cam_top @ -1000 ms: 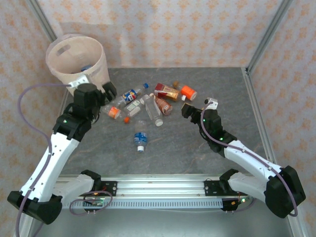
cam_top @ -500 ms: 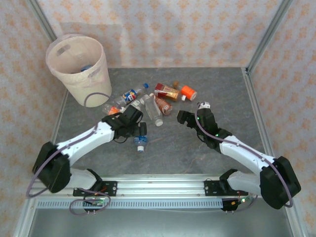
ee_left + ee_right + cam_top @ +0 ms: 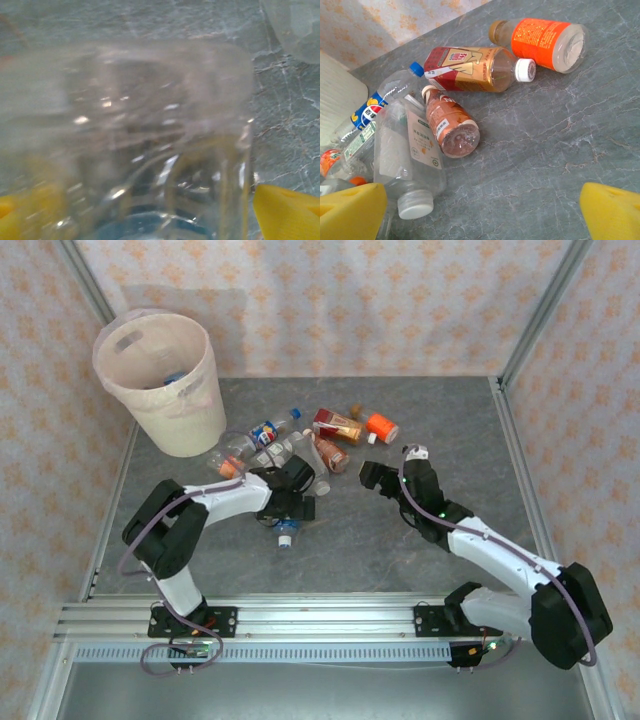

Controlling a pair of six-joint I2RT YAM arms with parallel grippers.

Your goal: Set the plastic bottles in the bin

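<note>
Several plastic bottles [image 3: 305,445] lie in a heap mid-table. One clear bottle with a blue label [image 3: 285,528] lies nearer me, apart from the heap. My left gripper [image 3: 297,506] is low over it. In the left wrist view this bottle [image 3: 150,150] sits blurred between the yellow fingertips [image 3: 285,207], the jaws wide around it. My right gripper [image 3: 385,470] hangs open right of the heap. In its wrist view the right gripper [image 3: 482,215] has bare table between its fingers, with a pinkish bottle [image 3: 451,127] and a white-capped clear bottle [image 3: 412,162] just ahead. The bin [image 3: 160,380] stands at the far left.
An orange-labelled bottle [image 3: 545,37] and a red-and-gold one [image 3: 475,68] lie at the heap's far right. A Pepsi bottle [image 3: 380,102] lies to the left. Metal frame posts [image 3: 545,310] and patterned walls border the table. Bare grey surface lies at the near and right sides.
My left arm has swung from beside the bin down to the blue-labelled bottle and lowered around it. My right gripper has crept a little toward the heap.
</note>
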